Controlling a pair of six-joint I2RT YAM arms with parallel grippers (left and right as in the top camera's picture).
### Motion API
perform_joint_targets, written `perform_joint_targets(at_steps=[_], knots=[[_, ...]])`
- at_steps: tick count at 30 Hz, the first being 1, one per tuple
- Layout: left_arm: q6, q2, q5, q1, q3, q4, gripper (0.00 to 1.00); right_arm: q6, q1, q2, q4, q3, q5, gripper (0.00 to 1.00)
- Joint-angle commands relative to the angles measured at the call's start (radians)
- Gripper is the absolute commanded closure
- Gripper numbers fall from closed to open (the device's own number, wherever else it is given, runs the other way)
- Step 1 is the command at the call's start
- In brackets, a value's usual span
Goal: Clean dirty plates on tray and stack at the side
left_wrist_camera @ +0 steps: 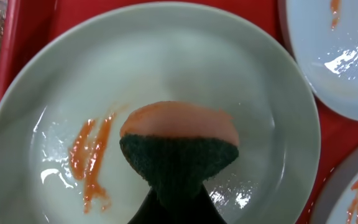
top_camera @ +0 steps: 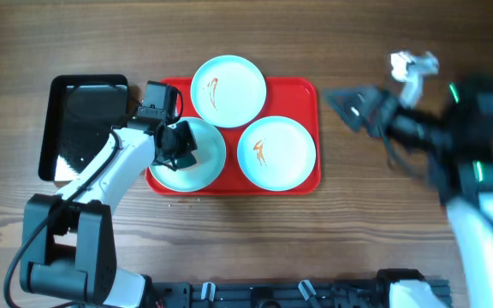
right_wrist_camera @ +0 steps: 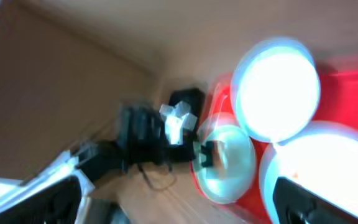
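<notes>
The left arm (top_camera: 114, 167) rises from the lower left and bends right. The left fingers (left_wrist_camera: 179, 210) are clamped on an orange-and-green sponge (left_wrist_camera: 179, 146) above the middle of the lower-left plate (left_wrist_camera: 166, 56), with an orange smear (left_wrist_camera: 91, 158) just left of it. A black tray (top_camera: 84, 128) lies at the upper left of the wood-grain worktop (top_camera: 358, 222), just left of the red tray (top_camera: 305, 92). The red tray holds all three plates, and the upper plate (top_camera: 228, 90) and lower-right plate (top_camera: 276, 152) are also smeared. At the right the right arm (top_camera: 452, 145) is blurred, reaching left with the right fingers (top_camera: 347, 101) spread wide and empty, beside the tray. A white crumpled lump (top_camera: 413, 64), part of the right arm, sticks up from it.
</notes>
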Motion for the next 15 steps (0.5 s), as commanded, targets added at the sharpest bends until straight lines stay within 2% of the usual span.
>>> perform_joint_targets(at_steps=[1,4,6,9,11,12,14,15], knots=[[-0.021,0.009,-0.020,-0.002,-0.002,-0.004,0.96,-0.385,0.197,0.321,-0.286,0.348,0.219,0.00],[-0.021,0.009,-0.020,-0.002,-0.002,-0.005,0.96,-0.405,0.336,0.541,-0.412,0.525,0.402,0.00],[-0.021,0.009,-0.020,-0.002,-0.002,-0.010,0.96,-0.400,0.393,0.645,-0.372,0.547,0.398,0.00],[-0.021,0.009,-0.020,-0.002,-0.002,-0.010,0.96,-0.307,0.440,0.756,-0.301,0.547,0.371,0.00],[-0.021,0.009,-0.020,-0.002,-0.002,-0.013,0.96,-0.296,0.468,0.821,-0.272,0.547,0.379,0.34],[-0.021,0.009,-0.020,-0.002,-0.002,-0.014,0.96,-0.296,0.480,0.848,-0.261,0.547,0.380,0.38],[-0.021,0.009,-0.020,-0.002,-0.002,-0.016,0.96,-0.296,0.497,0.891,-0.242,0.546,0.380,0.39],[-0.021,0.009,-0.020,-0.002,-0.002,-0.015,0.96,-0.292,0.504,0.909,-0.226,0.545,0.383,0.47]])
